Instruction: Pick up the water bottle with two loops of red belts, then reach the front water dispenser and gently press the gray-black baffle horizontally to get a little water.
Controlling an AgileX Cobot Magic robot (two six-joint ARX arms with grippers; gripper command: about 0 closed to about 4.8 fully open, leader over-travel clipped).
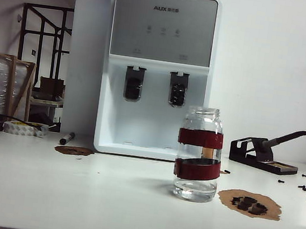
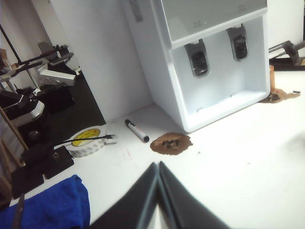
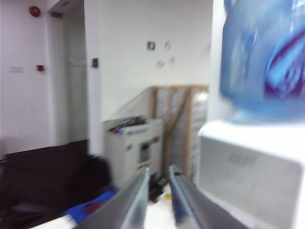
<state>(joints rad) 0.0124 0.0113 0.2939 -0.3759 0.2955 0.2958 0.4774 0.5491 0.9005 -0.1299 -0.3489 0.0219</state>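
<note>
The clear glass jar with two red tape bands [image 1: 199, 154] stands upright on the white table [image 1: 102, 198], near and slightly right of the tall white dispenser with a gray front panel [image 1: 157, 70], below its right-hand dark lever [image 1: 178, 89]. A brown patch with black bits [image 1: 249, 204] lies just right of the jar; a black soldering stand [image 1: 263, 154] sits farther right. My left claw [image 2: 158, 168] hangs pressed together over the table's left side, near a black marker [image 2: 137, 130] and tape roll [image 2: 86, 140]. My right claw [image 3: 158, 179] is raised, fingers slightly parted, holding nothing.
</note>
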